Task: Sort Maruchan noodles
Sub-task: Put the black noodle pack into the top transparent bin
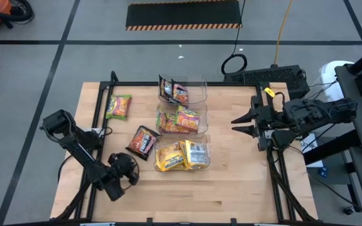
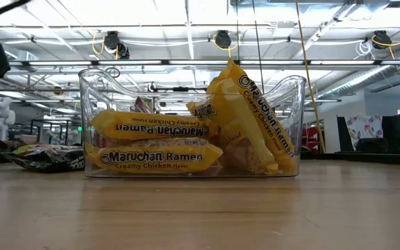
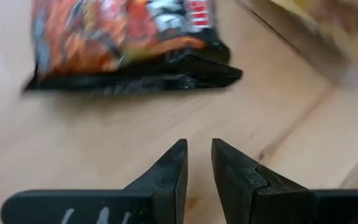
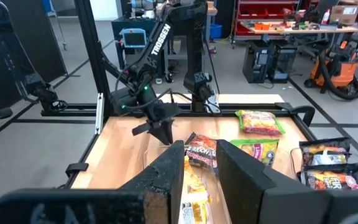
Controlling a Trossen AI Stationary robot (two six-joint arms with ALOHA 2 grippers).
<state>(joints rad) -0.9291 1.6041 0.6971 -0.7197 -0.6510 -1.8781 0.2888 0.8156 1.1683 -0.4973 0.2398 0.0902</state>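
Maruchan noodles fill three clear bins lined up down the middle of the wooden table: yellow packets in the nearest bin, green-yellow packets in the middle bin, dark packets in the far bin. A dark packet and a green-yellow packet lie loose on the left side. The left gripper is down at table level just short of the loose dark packet, fingers slightly parted and empty. The right gripper waits at the right side, fingers spread, empty.
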